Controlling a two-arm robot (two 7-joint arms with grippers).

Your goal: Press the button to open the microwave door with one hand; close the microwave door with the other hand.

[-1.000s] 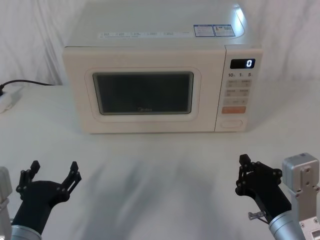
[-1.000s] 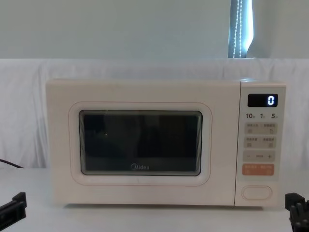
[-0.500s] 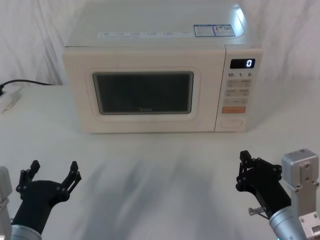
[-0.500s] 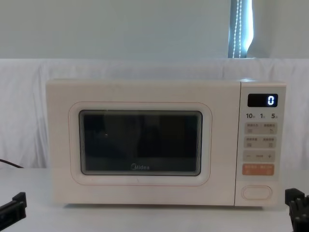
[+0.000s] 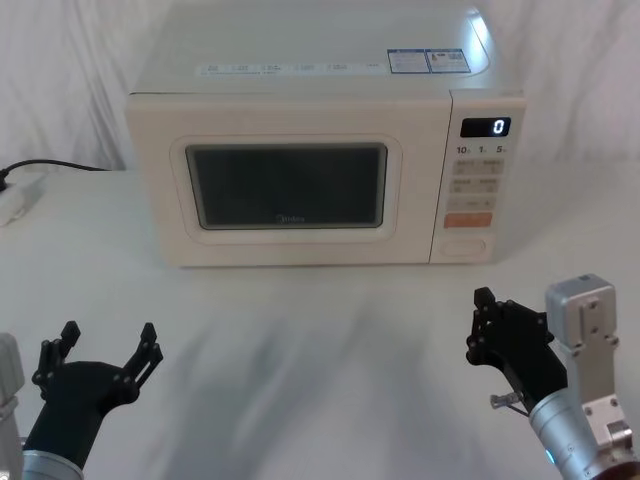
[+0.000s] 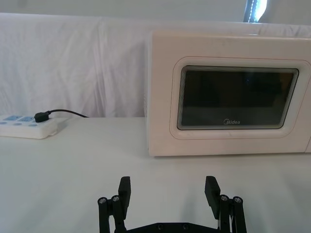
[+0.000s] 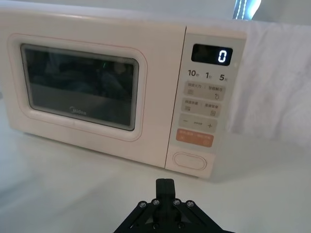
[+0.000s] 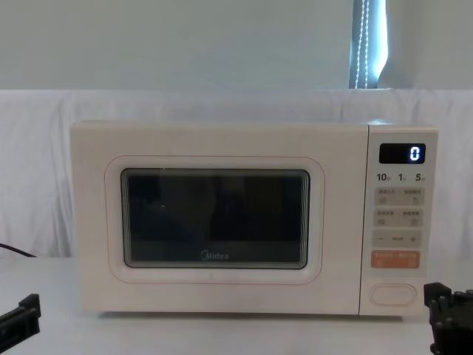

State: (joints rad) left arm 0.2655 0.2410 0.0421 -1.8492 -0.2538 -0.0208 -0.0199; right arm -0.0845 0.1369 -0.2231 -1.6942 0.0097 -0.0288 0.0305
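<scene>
The cream microwave stands at the back of the table, and its door (image 5: 290, 187) (image 8: 214, 220) with the dark window is closed flush. The oval button (image 5: 463, 246) (image 7: 190, 160) (image 8: 392, 293) sits at the bottom of the control panel. My right gripper (image 5: 483, 300) (image 7: 165, 186) (image 8: 437, 294) is shut with nothing in it, low over the table in front of the panel and a short way from the button. My left gripper (image 5: 108, 338) (image 6: 168, 190) stays open and empty near the table's front left, well short of the door.
A white power strip (image 5: 15, 200) (image 6: 29, 127) with a black plug and cable lies at the far left beside the microwave. The panel display (image 7: 212, 54) reads 0. White cloth hangs behind the microwave.
My right gripper has crept forward toward the microwave and slightly to the left. The left gripper and the door have not moved.
</scene>
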